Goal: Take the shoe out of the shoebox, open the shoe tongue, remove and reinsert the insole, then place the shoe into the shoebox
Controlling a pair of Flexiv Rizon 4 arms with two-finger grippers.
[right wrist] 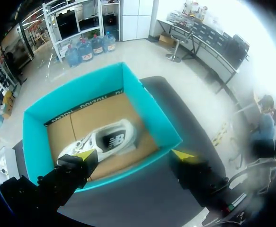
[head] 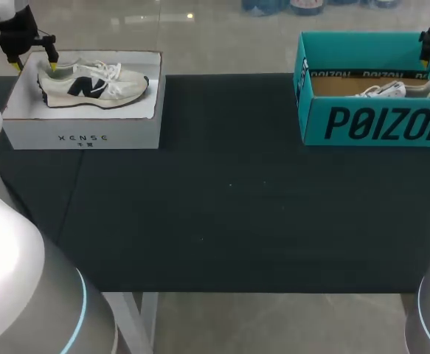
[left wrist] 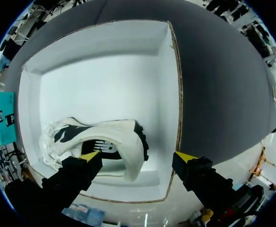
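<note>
A white cardboard shoebox [head: 82,122] stands open at the far left of the dark-covered desk [head: 222,206]. In it lies a white sneaker [head: 93,82] with a dark mark on its side. It rests on its sole with its long axis along the box. Its toe points toward the desk's middle and its heel toward the left edge. The box's front wall carries small dark lettering.

The left claw [head: 35,65] hangs over the heel end with its fingers spread wide, holding nothing. From the left wrist, one yellow tip [left wrist: 90,155] sits over the sneaker's side and the other lies past the box's end wall.

At the far right stands a teal cardboard shoebox [head: 377,122] with large dark print on its front and a line of print inside. A second white sneaker [head: 392,90] lies lengthwise on its brown floor, laces toward the desk's middle. The right claw [right wrist: 134,153] hovers above this box, fingers wide apart and empty.
</note>
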